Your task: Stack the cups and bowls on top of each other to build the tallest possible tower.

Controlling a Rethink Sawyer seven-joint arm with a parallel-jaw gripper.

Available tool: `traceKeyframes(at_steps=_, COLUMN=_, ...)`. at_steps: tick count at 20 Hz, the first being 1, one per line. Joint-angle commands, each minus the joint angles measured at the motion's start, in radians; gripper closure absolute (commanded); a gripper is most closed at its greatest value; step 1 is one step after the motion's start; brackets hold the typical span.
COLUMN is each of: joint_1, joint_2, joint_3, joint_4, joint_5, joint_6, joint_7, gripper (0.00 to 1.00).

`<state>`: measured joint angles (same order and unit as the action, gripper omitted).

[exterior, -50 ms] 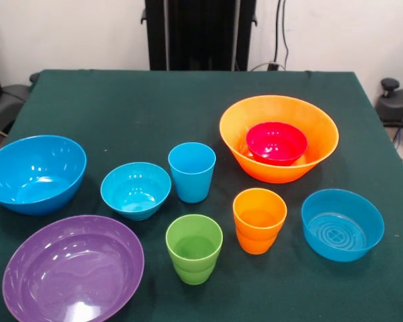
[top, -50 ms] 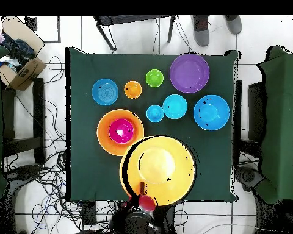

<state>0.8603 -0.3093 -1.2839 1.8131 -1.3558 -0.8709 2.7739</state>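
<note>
Green-clothed counter (exterior, -50 ms: 121,100) carries scattered cups and bowls. Red bowl (exterior, -50 ms: 277,142) sits inside orange bowl (exterior, -50 ms: 279,137). End effector (top, -50 ms: 147,202) state: holding a yellow bowl.

A robotics lab: green-clothed table (exterior, -50 ms: 121,100), cables (top, -50 ms: 51,183) strewn over tiled floor, cardboard box (top, -50 ms: 21,70) at upper left.

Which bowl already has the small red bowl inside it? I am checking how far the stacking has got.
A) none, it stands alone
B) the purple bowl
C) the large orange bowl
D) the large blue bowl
C: the red bowl sits inside the large orange bowl, while the purple bowl and the large blue bowl hold nothing.
</note>
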Motion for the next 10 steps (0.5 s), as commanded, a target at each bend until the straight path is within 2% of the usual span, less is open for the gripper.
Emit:
traceKeyframes(at_steps=1, joint_1=0.049, joint_2=0.127, joint_3=0.008, joint_4=-0.159, joint_5=-0.038, joint_6=0.083, joint_7=0.544, gripper=1.0)
traceKeyframes(at_steps=10, joint_1=0.075, joint_2=0.148, joint_3=0.123, joint_4=-0.188, joint_5=0.073, joint_6=0.223, joint_7=0.544, gripper=1.0)
